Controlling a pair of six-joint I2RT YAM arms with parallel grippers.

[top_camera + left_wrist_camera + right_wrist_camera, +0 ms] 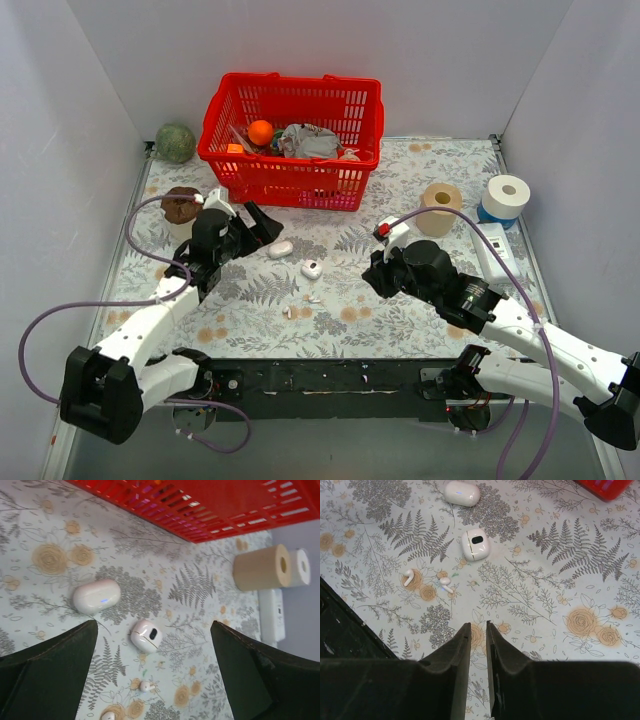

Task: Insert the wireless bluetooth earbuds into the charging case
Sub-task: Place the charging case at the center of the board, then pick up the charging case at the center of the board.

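Left hand [154, 625] spread wide, empty, hovering over two white cases mid-bench in front of the red basket [292, 140]: an oval charging case [96, 596] showing a small blue light, and just beside it a rounder case [145, 635] with a dark window. Both appeared closed. The wide spread probably suited grasping a case body. Two earbuds [409, 577] [445, 583] lay loose, close together, towards the near edge, outside any case. Right hand [478, 626] empty, jaws narrowly parted, likely preset for pinching so small a part.
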